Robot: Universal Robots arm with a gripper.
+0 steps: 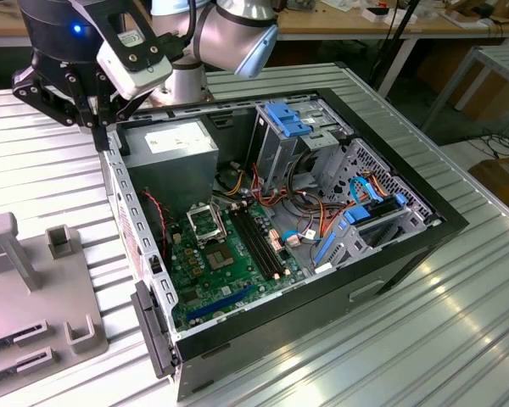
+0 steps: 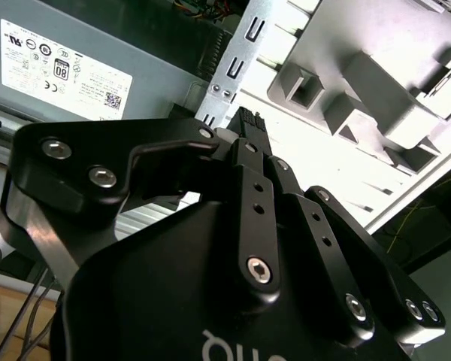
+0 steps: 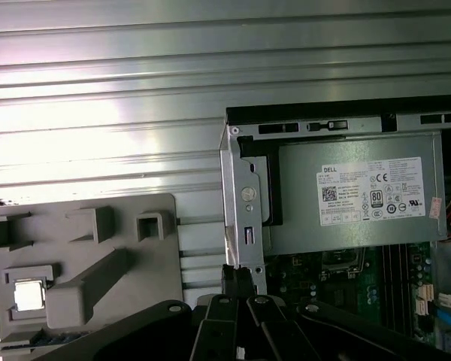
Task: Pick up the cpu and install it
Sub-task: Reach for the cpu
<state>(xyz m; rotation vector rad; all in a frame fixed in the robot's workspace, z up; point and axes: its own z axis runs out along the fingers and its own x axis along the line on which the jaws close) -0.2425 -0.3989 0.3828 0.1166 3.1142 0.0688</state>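
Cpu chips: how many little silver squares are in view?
1. The cpu lies in a recess of the grey tray beside the computer case, in the first wrist view. The tool covers part of that tray, possibly hiding more.

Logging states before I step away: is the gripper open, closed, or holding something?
The gripper: closed, holding nothing; the cpu sits on the grey fixture.

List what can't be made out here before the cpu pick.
cpu, first wrist view: glare washes out its top; orientation mark unreadable.
socket, exterior view: too small to tell if its frame is open.
grey fixture tray, exterior view: cut off by the picture's left edge.
motherboard, first wrist view: partly hidden behind the gripper.
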